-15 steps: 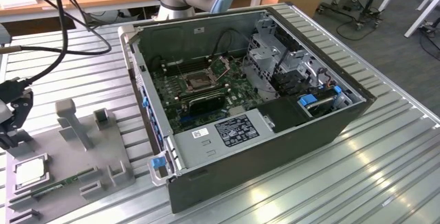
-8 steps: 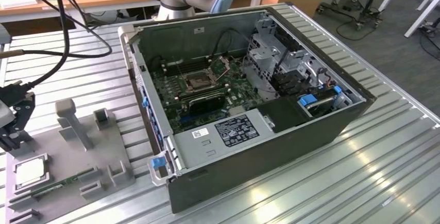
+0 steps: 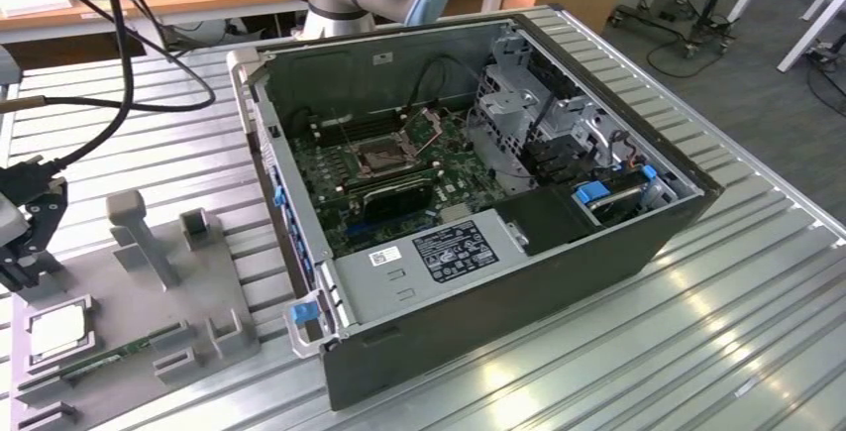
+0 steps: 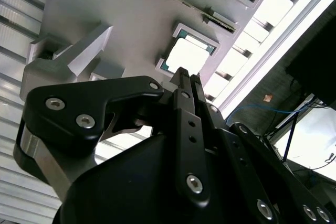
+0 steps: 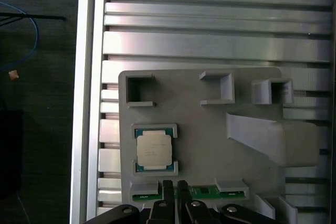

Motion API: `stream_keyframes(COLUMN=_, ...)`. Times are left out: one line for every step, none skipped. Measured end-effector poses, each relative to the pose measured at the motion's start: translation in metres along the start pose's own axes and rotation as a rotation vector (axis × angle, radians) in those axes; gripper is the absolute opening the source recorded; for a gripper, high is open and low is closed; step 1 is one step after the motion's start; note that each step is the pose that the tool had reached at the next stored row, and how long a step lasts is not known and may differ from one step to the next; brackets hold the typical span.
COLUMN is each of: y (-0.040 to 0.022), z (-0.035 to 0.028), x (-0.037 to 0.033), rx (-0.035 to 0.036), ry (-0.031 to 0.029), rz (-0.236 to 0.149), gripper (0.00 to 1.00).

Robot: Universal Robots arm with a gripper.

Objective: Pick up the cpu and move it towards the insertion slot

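Note:
The cpu (image 3: 57, 329) is a small square chip with a silvery top. It lies flat in a framed pocket of the grey fixture plate (image 3: 133, 302) at the exterior view's left. In both wrist views the cpu (image 5: 154, 149) (image 4: 190, 55) lies just beyond my fingertips. My gripper (image 3: 22, 270) hangs above the plate, a little back from the chip, and holds nothing. Its two black fingers (image 5: 168, 188) stand close together, shut (image 4: 186, 77). The insertion slot (image 3: 379, 161) is a square metal-framed socket on the green motherboard inside the open computer case.
The open black computer case (image 3: 529, 282) takes up the middle of the ribbed metal table (image 3: 740, 352). A green memory stick (image 5: 202, 191) lies on the fixture plate beside the cpu pocket. Grey upright holders (image 3: 139, 238) rise from the plate. Black cables (image 3: 126, 74) trail across the back left.

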State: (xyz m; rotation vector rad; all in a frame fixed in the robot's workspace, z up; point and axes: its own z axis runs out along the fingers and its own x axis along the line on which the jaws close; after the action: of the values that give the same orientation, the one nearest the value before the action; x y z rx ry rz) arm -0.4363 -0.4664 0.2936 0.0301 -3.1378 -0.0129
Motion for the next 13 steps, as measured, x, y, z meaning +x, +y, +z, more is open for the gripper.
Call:
stream_keyframes(y=0.0000, z=0.0002, x=0.0000, rx=0.0000, ry=0.0000, rz=0.000, gripper=0.18)
stream_keyframes(y=0.0000, z=0.0010, x=0.0000, rx=-0.0003, ry=-0.0004, rz=0.000, gripper=0.18)
stream_keyframes(y=0.0000, z=0.0017, x=0.0000, rx=-0.0003, ry=-0.0004, rz=0.000, gripper=0.18)
stream_keyframes(y=0.0000, z=0.0024, x=0.0000, rx=-0.0001, ry=0.0000, rz=0.000, gripper=0.18)
stream_keyframes(y=0.0000, z=0.0034, x=0.0000, rx=-0.0001, ry=0.0000, rz=0.000, gripper=0.18)
stream_keyframes(y=0.0000, z=0.0046, x=0.0000, rx=-0.0001, ry=-0.0001, rz=0.000, gripper=0.18)
stream_keyframes(y=0.0000, z=0.0059, x=0.0000, rx=0.0000, ry=0.0000, rz=0.000, gripper=0.18)
stream_keyframes(y=0.0000, z=0.0074, x=0.0000, rx=0.0000, ry=0.0000, rz=0.000, gripper=0.18)
stream_keyframes(y=-0.0001, z=0.0091, x=0.0000, rx=-0.0001, ry=-0.0001, rz=0.000, gripper=0.18)
stream_keyframes(y=-0.0001, z=0.0109, x=0.0000, rx=-0.0001, ry=-0.0001, rz=0.000, gripper=0.18)
stream_keyframes(y=-0.0001, z=0.0126, x=0.0000, rx=-0.0001, ry=-0.0001, rz=0.000, gripper=0.18)
stream_keyframes(y=-0.0001, z=0.0143, x=0.0000, rx=0.0000, ry=0.0000, rz=0.000, gripper=0.18)
stream_keyframes(y=-0.0001, z=0.0161, x=-0.0001, rx=0.0000, ry=0.0001, rz=0.000, gripper=0.18)
